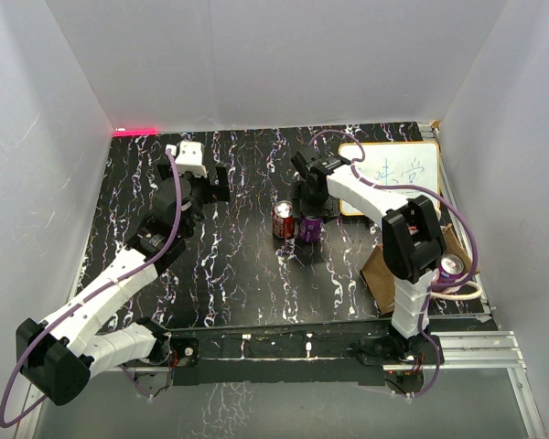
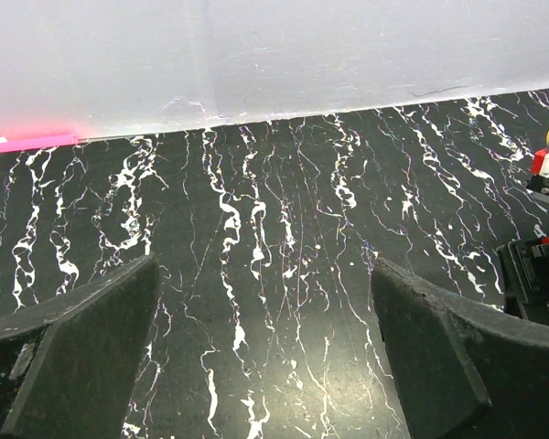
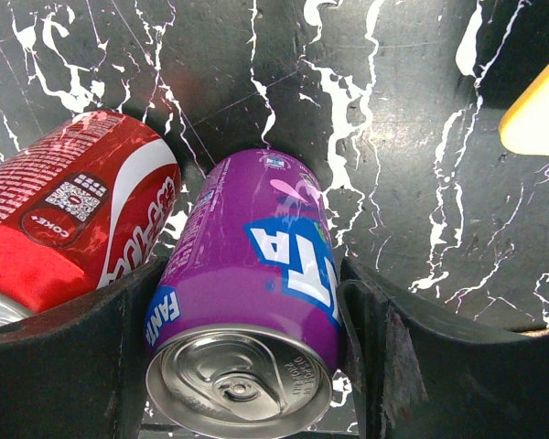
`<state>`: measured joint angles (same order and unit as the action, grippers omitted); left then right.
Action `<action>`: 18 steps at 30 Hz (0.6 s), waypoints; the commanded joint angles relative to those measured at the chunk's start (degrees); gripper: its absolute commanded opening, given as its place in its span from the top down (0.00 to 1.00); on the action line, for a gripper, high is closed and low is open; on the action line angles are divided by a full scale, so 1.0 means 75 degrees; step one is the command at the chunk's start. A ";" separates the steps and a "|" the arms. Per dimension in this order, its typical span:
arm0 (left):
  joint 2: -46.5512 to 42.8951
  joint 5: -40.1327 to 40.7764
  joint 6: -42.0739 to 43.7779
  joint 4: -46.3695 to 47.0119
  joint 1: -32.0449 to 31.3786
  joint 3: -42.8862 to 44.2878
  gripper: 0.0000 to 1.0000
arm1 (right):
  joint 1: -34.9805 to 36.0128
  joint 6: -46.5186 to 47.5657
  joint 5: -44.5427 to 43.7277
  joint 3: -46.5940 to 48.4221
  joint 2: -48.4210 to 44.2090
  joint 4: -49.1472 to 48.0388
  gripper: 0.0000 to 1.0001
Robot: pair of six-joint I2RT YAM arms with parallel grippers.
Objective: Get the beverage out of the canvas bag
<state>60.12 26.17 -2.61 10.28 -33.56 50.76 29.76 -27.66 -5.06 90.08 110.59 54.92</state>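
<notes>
The tan canvas bag (image 1: 377, 271) lies at the right front of the table, mostly hidden behind my right arm, with a pale loop handle (image 1: 459, 294) at its near end. A silver-topped can (image 1: 451, 265) shows at its mouth. My right gripper (image 1: 309, 216) reaches to the table's middle, and in the right wrist view the gripper (image 3: 247, 306) is shut on an upright purple Fanta can (image 3: 256, 274), which stands on the table (image 1: 310, 229). A red Coke can (image 1: 283, 219) stands just left of it, touching the left finger (image 3: 64, 357). My left gripper (image 1: 210, 179) is open and empty (image 2: 265, 338).
A white board with writing (image 1: 398, 174) lies at the back right; its corner shows in the right wrist view (image 3: 542, 108). White walls close in the black marbled table (image 1: 238, 274) on three sides. A pink strip (image 1: 134, 131) marks the back left corner.
</notes>
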 commanded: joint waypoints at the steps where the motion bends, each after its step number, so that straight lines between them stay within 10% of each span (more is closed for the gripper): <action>1: -0.0252 0.0062 -0.0046 0.0223 -0.0047 -0.0018 0.03 | 0.0036 -0.0015 -0.0379 0.0581 -0.0189 -0.0032 0.77; 18: -0.0220 0.0050 -0.0071 0.0223 -0.0072 -0.0021 0.03 | 0.0057 0.0135 -0.0446 0.0376 0.0043 -0.0232 0.48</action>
<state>60.10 26.17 -2.63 10.28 -33.89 50.74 29.91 -27.14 -7.35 90.63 111.07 55.48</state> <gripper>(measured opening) 0.970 0.709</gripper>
